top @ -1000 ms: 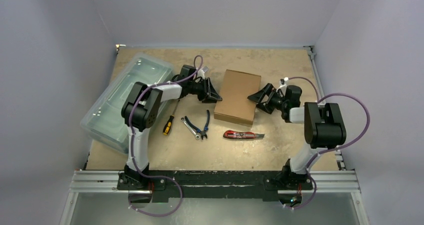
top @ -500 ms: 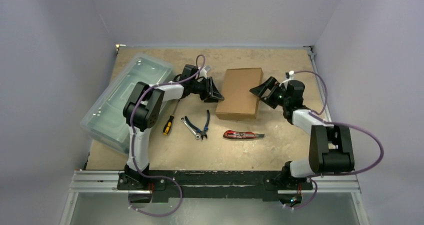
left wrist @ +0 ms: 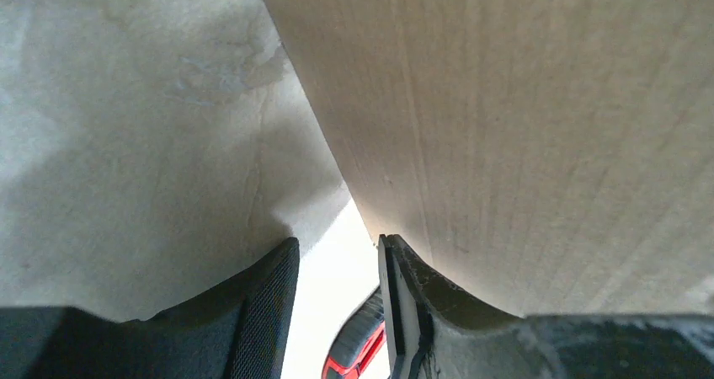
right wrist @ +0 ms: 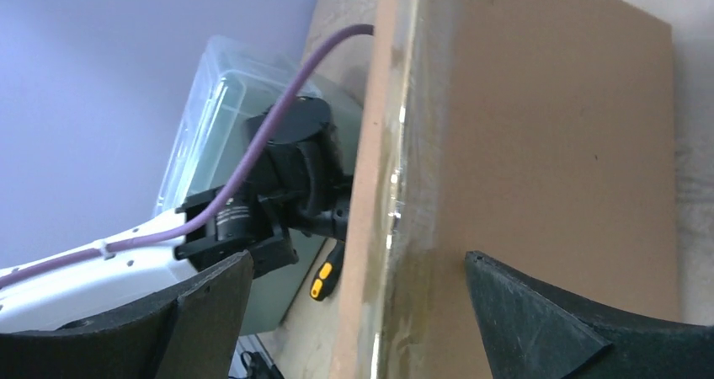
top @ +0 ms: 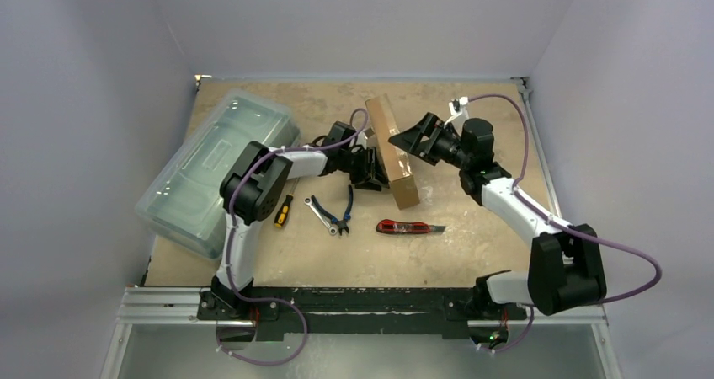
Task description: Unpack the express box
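Observation:
The express box (top: 392, 149), plain brown cardboard, stands tilted up on one long edge in the middle of the table. My left gripper (top: 370, 173) sits low against its left, downward-facing side. In the left wrist view that broad face (left wrist: 522, 126) leans over the right finger (left wrist: 412, 295); the left gripper (left wrist: 337, 248) has a narrow gap with nothing in it. My right gripper (top: 414, 138) is at the box's raised edge. Its jaws stand wide open in the right wrist view, and the right gripper (right wrist: 358, 265) straddles the taped edge of the box (right wrist: 547, 143) without closing on it.
A large translucent lidded bin (top: 210, 168) lies along the left side. In front of the box are a yellow-handled screwdriver (top: 284, 210), a wrench (top: 320, 213), blue pliers (top: 346, 204) and a red utility knife (top: 410, 226). Grey walls enclose the table.
The box went from lying flat to tipped up on edge. The left gripper pushed right under it and opened a little. The right gripper rose and moved left to the raised edge.

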Available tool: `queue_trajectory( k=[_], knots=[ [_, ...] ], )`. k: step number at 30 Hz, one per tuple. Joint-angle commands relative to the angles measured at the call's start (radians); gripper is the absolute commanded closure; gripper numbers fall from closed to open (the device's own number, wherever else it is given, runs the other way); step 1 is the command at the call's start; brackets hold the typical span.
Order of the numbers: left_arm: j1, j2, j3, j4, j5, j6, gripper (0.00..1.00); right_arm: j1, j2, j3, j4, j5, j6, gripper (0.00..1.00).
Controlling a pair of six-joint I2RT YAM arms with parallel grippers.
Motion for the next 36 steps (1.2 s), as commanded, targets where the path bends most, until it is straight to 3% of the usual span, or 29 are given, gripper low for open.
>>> queue_trajectory(
  k=[1, 12, 22, 29, 33, 36],
  knots=[
    [0.021, -0.029, -0.005, -0.108, -0.129, 0.077, 0.59, 0.0, 0.0, 0.02, -0.066, 0.026, -0.024, 0.01],
    [0.063, -0.157, 0.003, -0.162, -0.176, 0.135, 0.56, -0.002, -0.088, 0.124, -0.265, 0.11, -0.161, 0.01],
    [0.059, -0.266, -0.041, -0.062, -0.124, 0.149, 0.58, -0.001, -0.12, 0.048, -0.254, 0.118, -0.202, 0.01],
    [0.059, -0.35, -0.023, -0.123, -0.211, 0.204, 0.55, 0.005, -0.185, -0.092, -0.066, 0.051, -0.028, 0.01],
    [0.06, -0.402, -0.007, -0.181, -0.306, 0.26, 0.5, 0.005, -0.204, -0.002, -0.25, 0.109, -0.141, 0.01],
    [0.06, -0.454, -0.005, -0.205, -0.379, 0.297, 0.47, 0.005, -0.249, 0.12, -0.502, 0.295, -0.296, 0.01]
  ],
)
